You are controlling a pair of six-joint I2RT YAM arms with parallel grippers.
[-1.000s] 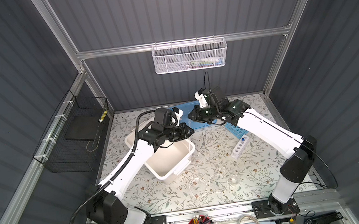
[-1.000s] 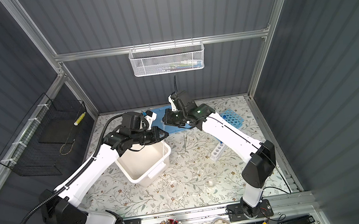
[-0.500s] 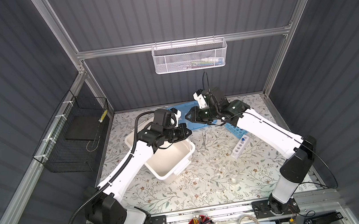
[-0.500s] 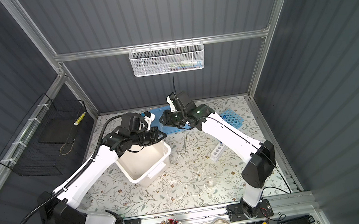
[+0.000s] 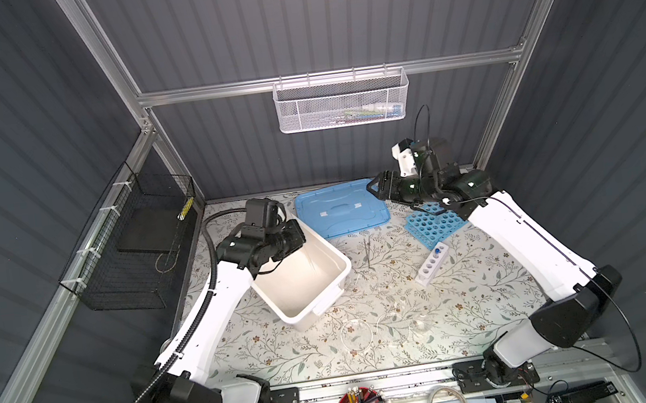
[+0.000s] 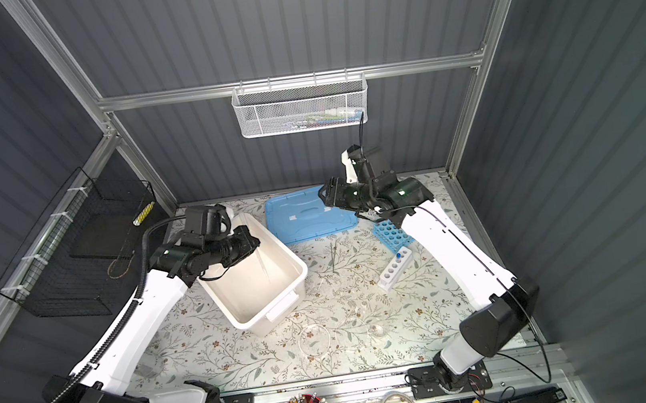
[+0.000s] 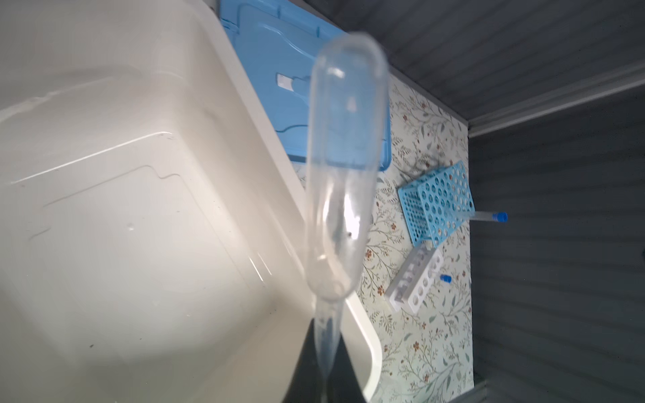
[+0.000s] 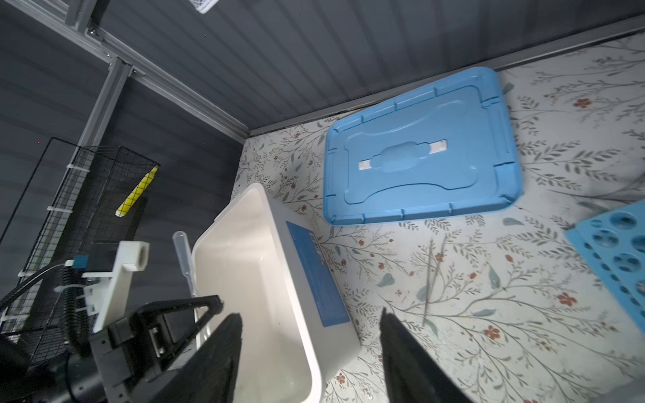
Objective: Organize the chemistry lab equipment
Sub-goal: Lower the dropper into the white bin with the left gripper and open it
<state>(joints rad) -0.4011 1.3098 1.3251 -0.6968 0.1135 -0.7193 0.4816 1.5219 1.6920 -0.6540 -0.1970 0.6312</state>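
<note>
Blue lid: flat by wall
White bin: near lid
Pipette: in left gripper
Tweezers: on mat
Right gripper: jaws apart

Dark grey ribbed walls close in the back and both sides, framed by aluminium posts and 1 cross rail. A white mesh basket hangs from that rail. A black wire basket is tied to the side rail on the left. The bench wears a pale floral cover, lit brightest near its front edge.
</note>
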